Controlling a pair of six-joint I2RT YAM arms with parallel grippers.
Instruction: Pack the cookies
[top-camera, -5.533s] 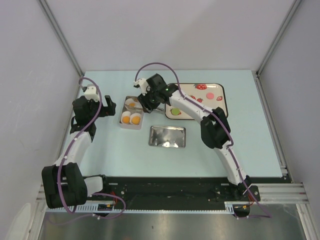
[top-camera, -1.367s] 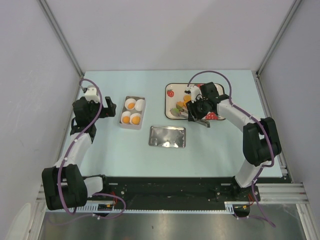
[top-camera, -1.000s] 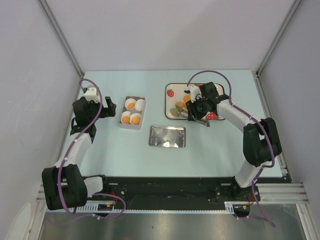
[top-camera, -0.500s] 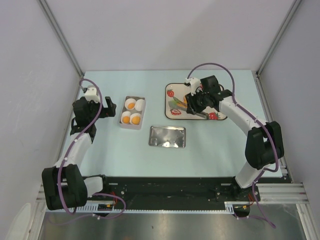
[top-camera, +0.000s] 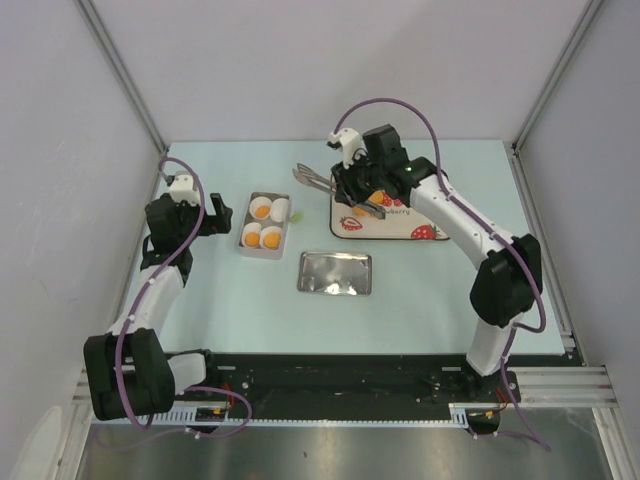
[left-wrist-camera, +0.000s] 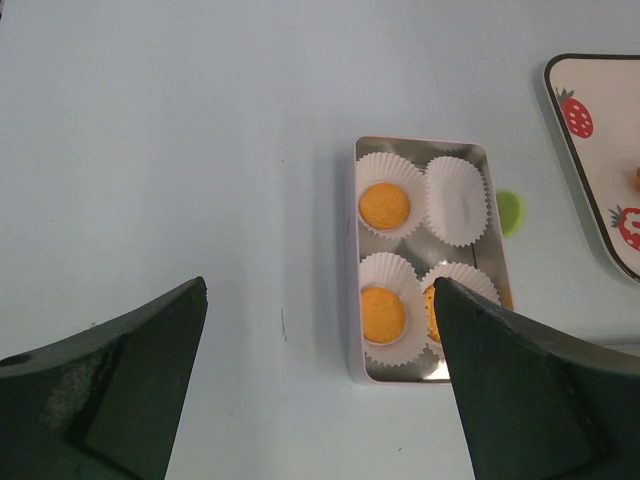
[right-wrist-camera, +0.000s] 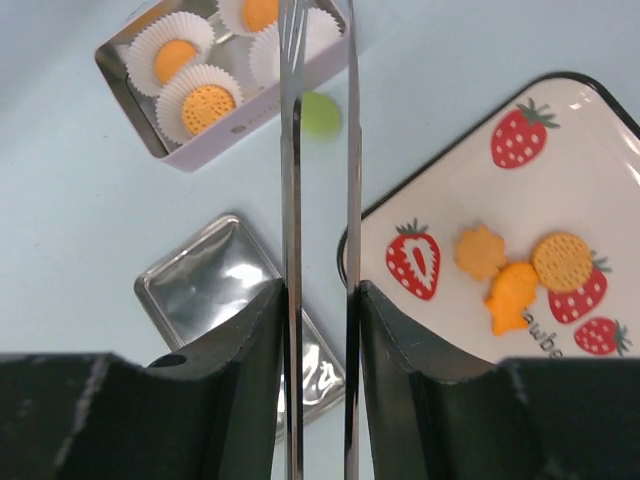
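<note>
Two arms: the left at the table's left side, the right reaching over the far middle.
Left gripper (left-wrist-camera: 320, 283): jaws spread wide and holding nothing, above bare table just left of the tin.
Tin (left-wrist-camera: 420, 143): holds four white paper cups (left-wrist-camera: 457, 200) in two rows. Three each hold one orange cookie, and the far right cup is empty.
Cookies (left-wrist-camera: 384, 204): round and flat, one partly hidden behind a finger in the left wrist view.
Green disc (left-wrist-camera: 510, 213): tilted and still moving, just right of the tin.
Metal tray (top-camera: 335, 272): shiny, nearer the arm bases, apart from the tin.
Tongs (right-wrist-camera: 291, 200): two thin steel arms close together, tips towards the tin. Whether they carry anything cannot be told.
Right gripper (right-wrist-camera: 320, 295): fingers clamped on the tongs.
Strawberry plate (right-wrist-camera: 450, 190): three loose cookies (right-wrist-camera: 563, 260) lie on it, two touching.
</note>
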